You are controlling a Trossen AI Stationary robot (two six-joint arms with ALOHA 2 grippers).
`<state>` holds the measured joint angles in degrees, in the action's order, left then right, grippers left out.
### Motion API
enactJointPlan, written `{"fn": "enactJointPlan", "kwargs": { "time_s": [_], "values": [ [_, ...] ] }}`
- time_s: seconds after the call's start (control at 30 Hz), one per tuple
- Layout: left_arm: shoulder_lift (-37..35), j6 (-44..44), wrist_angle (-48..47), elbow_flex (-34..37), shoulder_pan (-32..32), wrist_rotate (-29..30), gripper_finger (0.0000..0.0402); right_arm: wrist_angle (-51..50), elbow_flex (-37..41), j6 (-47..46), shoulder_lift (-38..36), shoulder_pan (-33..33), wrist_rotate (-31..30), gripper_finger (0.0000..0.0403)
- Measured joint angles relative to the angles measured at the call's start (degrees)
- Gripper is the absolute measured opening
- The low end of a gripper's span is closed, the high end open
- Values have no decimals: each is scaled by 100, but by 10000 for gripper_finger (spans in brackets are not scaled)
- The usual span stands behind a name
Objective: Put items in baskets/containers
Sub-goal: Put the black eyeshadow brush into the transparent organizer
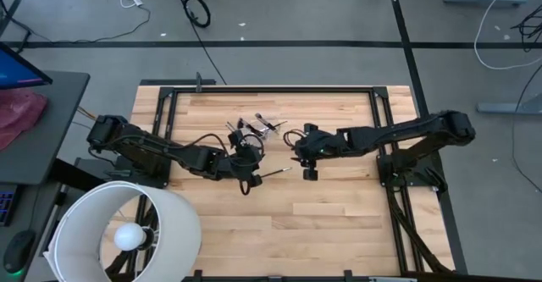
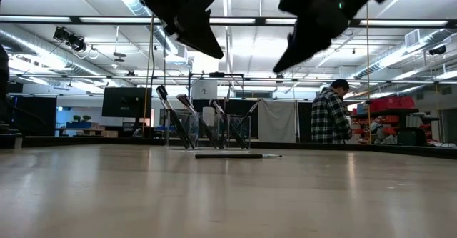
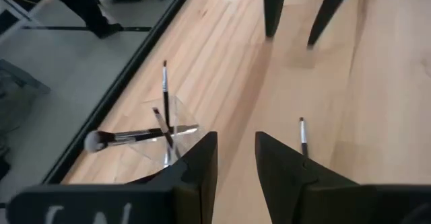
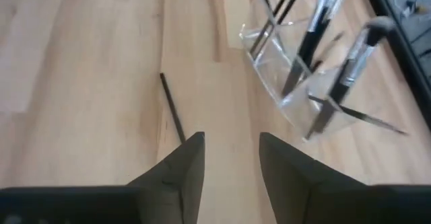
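Wood tabletop [image 1: 339, 214]: one loose brush [image 1: 273, 174] is seen lying flat.
Long axis: set roughly three-to-nine o'clock in the high view.
Left gripper [image 1: 246, 183]: parted, empty, brush at four o'clock, just beside.
Right gripper [image 1: 310, 174]: parted, empty, brush at nine o'clock; judged slightly farther.
Clear cup [image 1: 251, 134]: at twelve o'clock beyond, other brushes held.

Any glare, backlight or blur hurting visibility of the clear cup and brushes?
Low view: ceiling lights backlight both arms into silhouettes; the clear cup shows only by edges and the brushes inside. Right wrist view: cup walls glint, brush heads soft. Left wrist view: sharp enough; the loose brush lies clear on the wood. High view: even light.
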<state>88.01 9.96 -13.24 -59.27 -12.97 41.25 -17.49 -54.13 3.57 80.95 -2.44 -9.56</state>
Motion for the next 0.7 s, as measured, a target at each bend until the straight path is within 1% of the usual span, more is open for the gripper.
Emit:
{"fn": "enactJointPlan", "kwargs": {
  "time_s": [0.17,0.23,0.33,0.43,0.53,0.7],
  "values": [
    [0,-6,3,0,0,-103,103,1615,1060,348,194,-4,98,144],
    [0,-7,0,0,0,-103,103,2461,1507,358,275,26,456,144],
    [0,-9,5,0,17,-103,103,4065,2102,376,455,96,1148,144],
    [0,-9,13,0,76,-105,103,5247,2467,439,790,199,1568,144],
    [0,-4,65,0,179,-103,103,5737,2531,440,1244,339,1597,146],
    [0,142,62,0,330,-105,103,5835,2352,446,2148,560,1602,168]
  ]
}}
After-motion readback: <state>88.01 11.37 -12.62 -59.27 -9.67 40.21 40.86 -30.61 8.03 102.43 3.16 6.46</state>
